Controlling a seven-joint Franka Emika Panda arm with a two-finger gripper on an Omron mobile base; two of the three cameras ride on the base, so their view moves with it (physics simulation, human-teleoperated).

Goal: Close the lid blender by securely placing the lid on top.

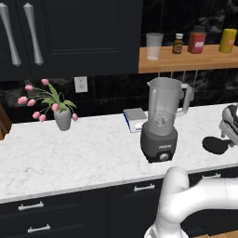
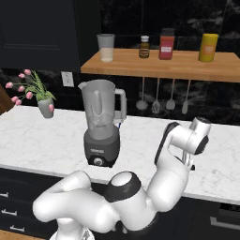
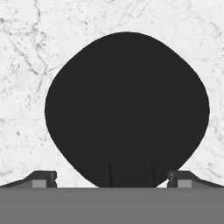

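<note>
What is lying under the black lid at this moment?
The lid lies flat on the white marble counter, with the open hand above it. The patch of counter right beneath the lid is covered, so it cannot be seen.

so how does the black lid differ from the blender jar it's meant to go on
The flat matte black round lid lies low on the white marble counter; the tall translucent grey blender jar stands upright on its dark grey base. The lid is opaque, the jar see-through. Their widths look roughly matched.

White marble counter (image 1: 69, 158), bearing blender (image 1: 160, 121), black lid (image 1: 215, 144), flower vase (image 1: 62, 118), small box (image 1: 135, 119)
</note>
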